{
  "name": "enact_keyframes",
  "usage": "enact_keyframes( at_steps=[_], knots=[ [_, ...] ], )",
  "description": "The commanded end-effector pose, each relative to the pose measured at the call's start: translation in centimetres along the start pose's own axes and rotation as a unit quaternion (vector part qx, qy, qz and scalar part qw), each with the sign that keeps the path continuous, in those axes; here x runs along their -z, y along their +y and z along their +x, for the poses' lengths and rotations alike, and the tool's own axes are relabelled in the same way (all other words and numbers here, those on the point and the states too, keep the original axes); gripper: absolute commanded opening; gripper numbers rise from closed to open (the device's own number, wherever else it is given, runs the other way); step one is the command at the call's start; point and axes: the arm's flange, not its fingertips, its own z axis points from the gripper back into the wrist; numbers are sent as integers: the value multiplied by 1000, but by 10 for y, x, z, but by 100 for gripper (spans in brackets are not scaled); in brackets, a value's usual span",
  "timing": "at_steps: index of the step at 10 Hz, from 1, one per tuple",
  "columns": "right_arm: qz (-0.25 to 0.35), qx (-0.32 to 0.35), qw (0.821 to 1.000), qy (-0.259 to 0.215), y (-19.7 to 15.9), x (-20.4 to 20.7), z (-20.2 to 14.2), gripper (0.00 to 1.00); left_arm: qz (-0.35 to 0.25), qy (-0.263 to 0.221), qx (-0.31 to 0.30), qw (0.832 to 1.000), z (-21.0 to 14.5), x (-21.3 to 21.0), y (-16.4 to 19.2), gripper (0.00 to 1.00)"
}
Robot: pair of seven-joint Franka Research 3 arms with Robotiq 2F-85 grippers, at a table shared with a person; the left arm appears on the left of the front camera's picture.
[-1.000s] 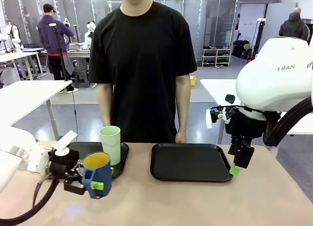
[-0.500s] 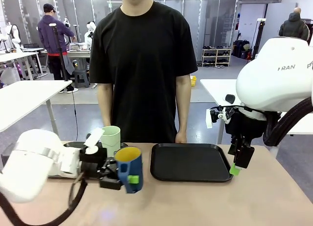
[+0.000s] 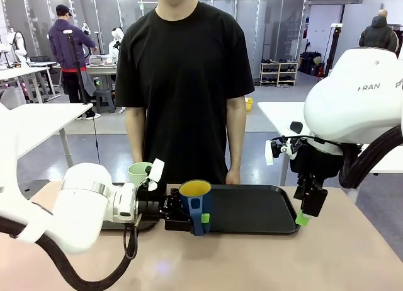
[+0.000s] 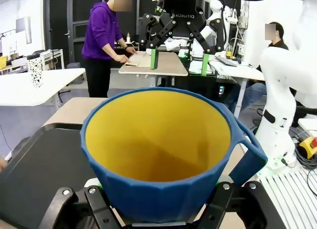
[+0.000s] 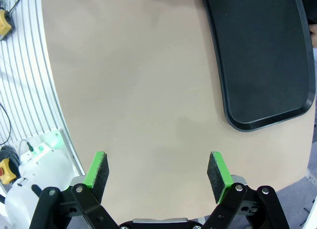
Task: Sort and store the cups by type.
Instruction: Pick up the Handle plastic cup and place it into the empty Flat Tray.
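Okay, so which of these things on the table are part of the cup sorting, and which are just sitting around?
Part of the job:
- blue mug, held by the left gripper
- green tumbler
- right tray
- left tray

Just around:
- the standing person
- the right gripper, open and idle

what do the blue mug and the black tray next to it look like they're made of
Blue mug: likely moulded plastic, matte, with faceted walls, a thick rim and a flat yellow inside.
Black tray: probably plastic too, matte with a faint sheen and a rounded raised rim.

R tray (image 3: 252, 209) bare; left arm blocks L
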Motion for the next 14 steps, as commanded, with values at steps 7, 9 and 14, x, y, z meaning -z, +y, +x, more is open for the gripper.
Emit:
enact_keyframes(
  at_steps=[7,9,14],
  knots=[
    [-2,4,1000,6,0,0,-1,100,87,-39,-9,995,-19,44,12,71],
    [-2,4,1000,6,0,0,-1,100,120,-52,-19,991,-25,57,13,71],
    [-2,4,1000,6,0,0,-1,100,186,-55,-23,981,-48,91,27,71]
  ],
)
